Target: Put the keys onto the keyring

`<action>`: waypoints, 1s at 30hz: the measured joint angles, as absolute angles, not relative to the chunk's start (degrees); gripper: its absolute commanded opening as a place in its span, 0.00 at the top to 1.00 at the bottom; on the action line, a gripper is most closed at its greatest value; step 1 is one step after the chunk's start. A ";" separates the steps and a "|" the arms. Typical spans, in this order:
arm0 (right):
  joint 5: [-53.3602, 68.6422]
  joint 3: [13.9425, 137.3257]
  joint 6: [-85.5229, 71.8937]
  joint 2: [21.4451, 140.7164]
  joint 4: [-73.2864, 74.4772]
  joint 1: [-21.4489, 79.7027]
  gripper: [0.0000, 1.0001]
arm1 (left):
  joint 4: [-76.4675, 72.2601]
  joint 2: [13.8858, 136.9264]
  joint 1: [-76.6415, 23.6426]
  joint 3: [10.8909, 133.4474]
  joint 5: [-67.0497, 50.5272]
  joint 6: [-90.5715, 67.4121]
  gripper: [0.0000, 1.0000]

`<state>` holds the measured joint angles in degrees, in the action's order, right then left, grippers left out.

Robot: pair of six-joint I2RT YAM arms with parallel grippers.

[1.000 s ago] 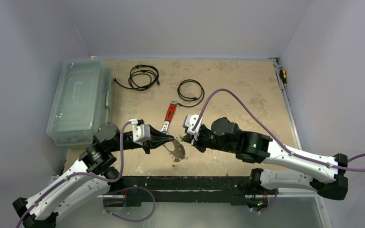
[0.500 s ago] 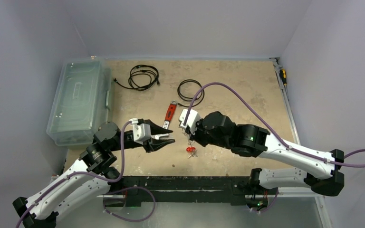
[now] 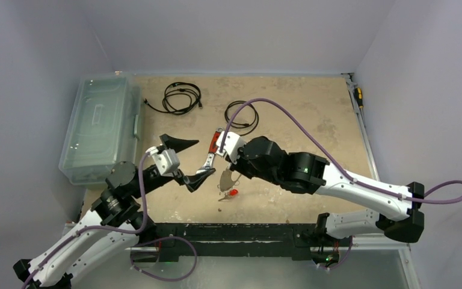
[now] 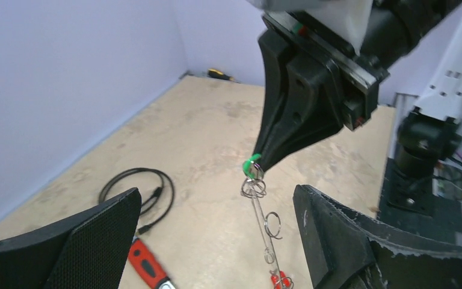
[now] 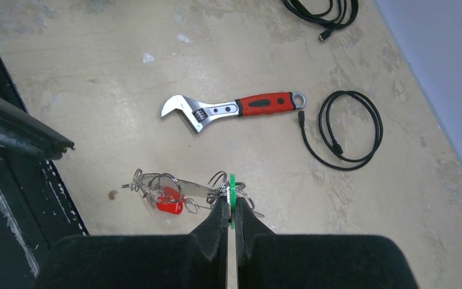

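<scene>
Currently the right gripper (image 5: 228, 208) is clamped on the thin head of the green key (image 5: 232, 191). The keyring (image 4: 263, 224) hangs from that key over the near part of the table (image 3: 289, 120). The red key (image 5: 169, 202) dangles at the low end. Whether the red key touches the table cannot be told. The left gripper (image 3: 187, 160) stands wide apart just beside the bunch and holds nothing.

Hazards, as judged from this position:

- Slip. The grip is on a narrow plastic edge, and the whole load pulls down on it. A jolt could free the key and drop the bunch.
- Swing. The ring hangs loose. A quick move of the right arm could throw it against a left finger (image 4: 337, 241).
- False grip. If the left jaws close now, they may catch a small loop or a key blade rather than the flat metal plate. That would twist the ring.
- Snag. Lowering the bunch could drag the red key on the table and tilt the ring.

The wrench (image 5: 234, 108) lies apart and poses no risk.
</scene>
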<state>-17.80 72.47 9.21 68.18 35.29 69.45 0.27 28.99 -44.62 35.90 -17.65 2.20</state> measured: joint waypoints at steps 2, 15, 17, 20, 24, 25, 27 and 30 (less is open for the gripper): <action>-18.74 73.06 9.56 69.43 34.63 69.45 1.00 | 0.45 27.53 -44.62 35.92 -14.48 2.66 0.02; -31.88 83.61 13.74 80.64 22.81 69.47 1.00 | 4.43 23.53 -44.29 36.45 0.60 4.21 0.01; -34.15 82.28 13.98 80.42 20.51 69.32 1.00 | 4.45 23.03 -44.29 36.47 1.37 4.25 0.01; -35.07 73.43 11.44 77.06 14.92 67.46 1.00 | 4.45 22.50 -44.29 36.47 2.07 4.32 0.01; -34.72 59.53 3.20 72.79 13.67 61.87 1.00 | 4.47 22.41 -44.25 36.47 2.24 4.34 0.01; -34.48 56.07 0.45 71.92 13.85 60.29 1.00 | 4.47 22.41 -44.25 36.47 2.24 4.34 0.02; -34.57 50.98 -4.84 70.72 15.29 57.71 1.00 | 4.47 22.44 -44.25 36.47 2.20 4.34 0.02; -34.57 47.64 -12.03 69.69 17.37 55.99 1.00 | 4.47 22.52 -44.25 36.47 2.15 4.34 0.02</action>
